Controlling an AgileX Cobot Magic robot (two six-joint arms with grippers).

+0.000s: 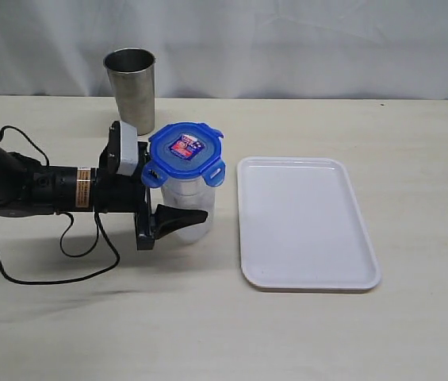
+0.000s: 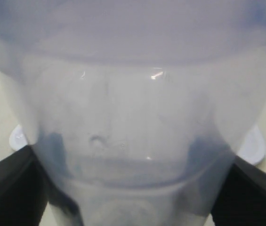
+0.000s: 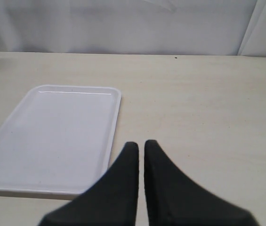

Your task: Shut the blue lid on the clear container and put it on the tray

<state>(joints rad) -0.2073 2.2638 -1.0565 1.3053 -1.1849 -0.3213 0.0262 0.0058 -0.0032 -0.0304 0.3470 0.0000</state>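
L end effector [image 1: 179, 206] clamped on clear container [image 2: 133, 117], blue lid [image 1: 185, 151] atop; R end effector [image 3: 141, 150] fingers together, empty, near tray [image 3: 52, 136]. Beige desk [image 1: 366, 333]; white curtain [image 1: 303, 48] behind.

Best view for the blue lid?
Exterior view: the whole blue lid shows, sticker and flaps, sitting on the clear container. Left wrist view is filled by the container's wall; the lid is at most a blurred bluish band at the edge. Right wrist view shows the tray and table, no lid.

blue lid [image 1: 185, 149] atop upright clear container [image 1: 189, 195], white tray [image 1: 307, 222] just beside it
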